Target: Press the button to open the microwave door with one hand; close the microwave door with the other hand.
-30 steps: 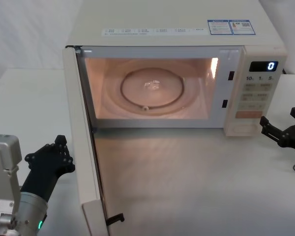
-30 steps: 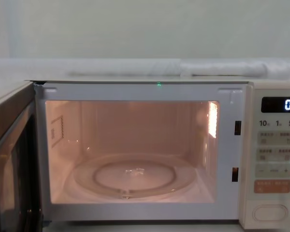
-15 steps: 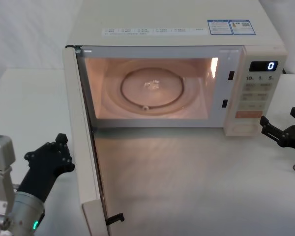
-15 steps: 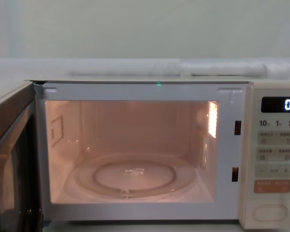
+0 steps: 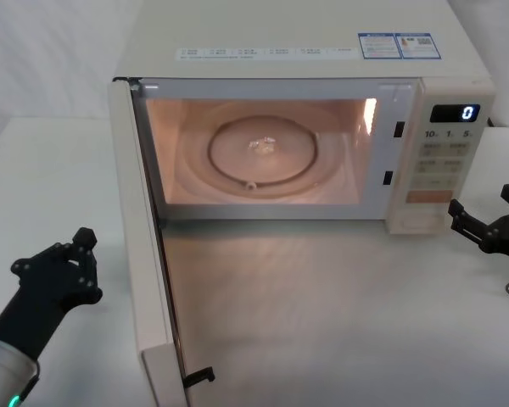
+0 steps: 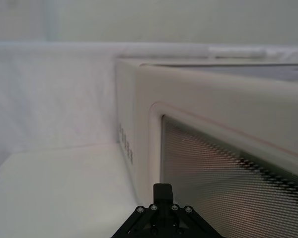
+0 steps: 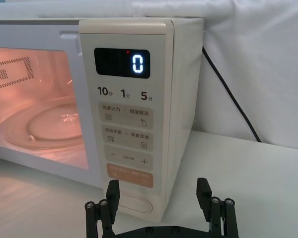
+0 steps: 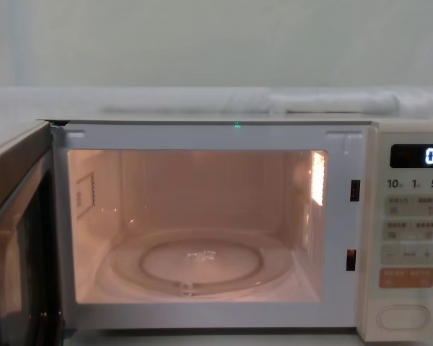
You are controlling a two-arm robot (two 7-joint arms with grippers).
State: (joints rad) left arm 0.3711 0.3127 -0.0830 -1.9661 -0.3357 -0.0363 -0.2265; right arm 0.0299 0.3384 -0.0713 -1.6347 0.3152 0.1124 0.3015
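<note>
We see a white tabletop (image 5: 42, 195), pale cloth backdrop (image 6: 59, 94) behind, black cable (image 7: 228, 94) trailing along it.

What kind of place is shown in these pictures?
Probably a robot test bench rather than a home kitchen: the microwave stands alone on a white table, with white cloth draped behind it.

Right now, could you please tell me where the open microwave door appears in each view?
Head view: door left of centre, swung toward the robot.
Chest view: door at the left edge.
Left wrist view: door fills the right side, mesh window facing.
Right wrist view: not seen.
Shared landmark: the display reading 0.
</note>
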